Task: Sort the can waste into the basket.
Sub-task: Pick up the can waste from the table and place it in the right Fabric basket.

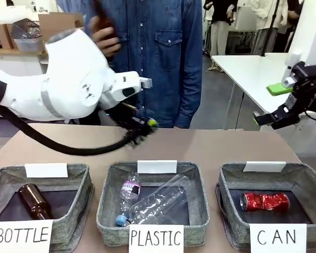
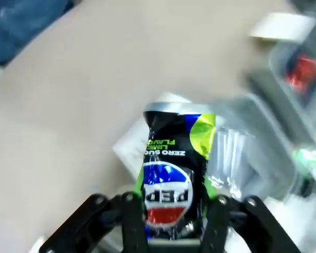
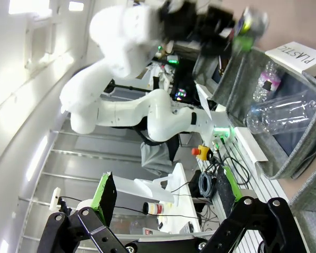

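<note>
Black can [image 2: 171, 163] between left jaws

Handwritten in dark capitals on white cards: BOTTLE card [image 1: 22, 236] fronting the left bin [image 1: 2, 179], PLASTIC card [image 1: 156, 238] fronting the middle bin [image 1: 109, 184], CAN card [image 1: 277, 237] fronting the right basket [image 1: 310, 175]. Printed upside down on the black can [image 2: 174, 158]: "PEP" across the Pepsi logo, "ZERO SUG", "LIME FLAV". PLASTIC card [image 3: 304, 57] again, sideways, in the right wrist view.

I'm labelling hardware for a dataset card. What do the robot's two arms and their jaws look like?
The glossy white, rounded left arm wears a grey band and trails a thick black cable. Its black linkage jaws carry green pads. On the right arm, the jaws match: black, green-padded.
</note>
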`<state>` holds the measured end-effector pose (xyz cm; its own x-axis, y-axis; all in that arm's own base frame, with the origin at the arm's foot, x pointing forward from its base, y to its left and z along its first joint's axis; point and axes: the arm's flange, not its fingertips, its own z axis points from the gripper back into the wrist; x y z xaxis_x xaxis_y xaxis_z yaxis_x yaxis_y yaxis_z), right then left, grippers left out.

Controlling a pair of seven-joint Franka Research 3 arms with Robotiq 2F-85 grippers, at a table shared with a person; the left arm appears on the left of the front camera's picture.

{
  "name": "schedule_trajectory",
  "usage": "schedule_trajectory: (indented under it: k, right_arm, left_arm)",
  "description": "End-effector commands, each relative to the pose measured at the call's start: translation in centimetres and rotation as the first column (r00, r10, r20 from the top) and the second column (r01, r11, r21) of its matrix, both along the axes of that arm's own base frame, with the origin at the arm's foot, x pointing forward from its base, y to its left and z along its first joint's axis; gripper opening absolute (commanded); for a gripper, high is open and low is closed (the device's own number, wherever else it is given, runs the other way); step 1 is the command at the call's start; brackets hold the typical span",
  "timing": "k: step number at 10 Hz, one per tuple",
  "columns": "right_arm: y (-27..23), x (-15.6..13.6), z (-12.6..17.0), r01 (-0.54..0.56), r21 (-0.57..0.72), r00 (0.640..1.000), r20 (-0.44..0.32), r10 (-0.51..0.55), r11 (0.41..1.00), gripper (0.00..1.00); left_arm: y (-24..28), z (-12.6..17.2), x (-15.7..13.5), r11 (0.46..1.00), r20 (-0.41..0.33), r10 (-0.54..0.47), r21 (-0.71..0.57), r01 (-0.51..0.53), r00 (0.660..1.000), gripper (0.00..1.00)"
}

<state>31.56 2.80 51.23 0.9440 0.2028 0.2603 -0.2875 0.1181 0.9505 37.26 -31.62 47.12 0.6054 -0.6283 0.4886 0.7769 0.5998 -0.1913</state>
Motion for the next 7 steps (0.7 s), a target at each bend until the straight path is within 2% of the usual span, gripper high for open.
schedule_trajectory:
  k: [1,2,3,4,5,6,7]
  right_arm:
    - [-0.1,0.0,0.0,-0.010,-0.003,1.000,0.014,0.010,1.000,1.00]
    - [-0.1,0.0,0.0,-0.010,-0.003,1.000,0.014,0.010,1.000,1.00]
    - [-0.1,0.0,0.0,-0.010,-0.003,1.000,0.014,0.010,1.000,1.00]
    - [-0.1,0.0,0.0,-0.010,-0.003,1.000,0.014,0.010,1.000,1.00]
    - [-0.1,0.0,0.0,-0.010,-0.003,1.000,0.014,0.010,1.000,1.00]
    - [-0.1,0.0,0.0,-0.010,-0.003,1.000,0.014,0.010,1.000,1.00]
    - [-0.1,0.0,0.0,-0.010,-0.003,1.000,0.014,0.010,1.000,1.00]
  left_arm:
    - [10.5,3.2,-6.0,0.756,-0.284,-0.638,-0.052,0.653,0.716,0.00]
    - [13.5,4.2,-8.8,0.620,-0.318,-0.758,-0.081,0.780,0.570,0.00]
    - [16.1,4.8,-10.5,0.530,-0.339,-0.811,-0.079,0.844,0.477,0.00]
    - [19.5,5.2,-11.6,0.522,-0.331,-0.805,0.001,0.853,0.492,0.00]
    - [22.8,5.7,-12.3,0.505,-0.338,-0.809,0.017,0.863,0.481,0.00]
    - [26.0,6.5,-12.6,0.588,-0.282,-0.782,-0.037,0.808,0.556,0.00]
    - [29.1,7.3,-12.9,0.720,-0.202,-0.692,-0.124,0.683,0.693,0.00]
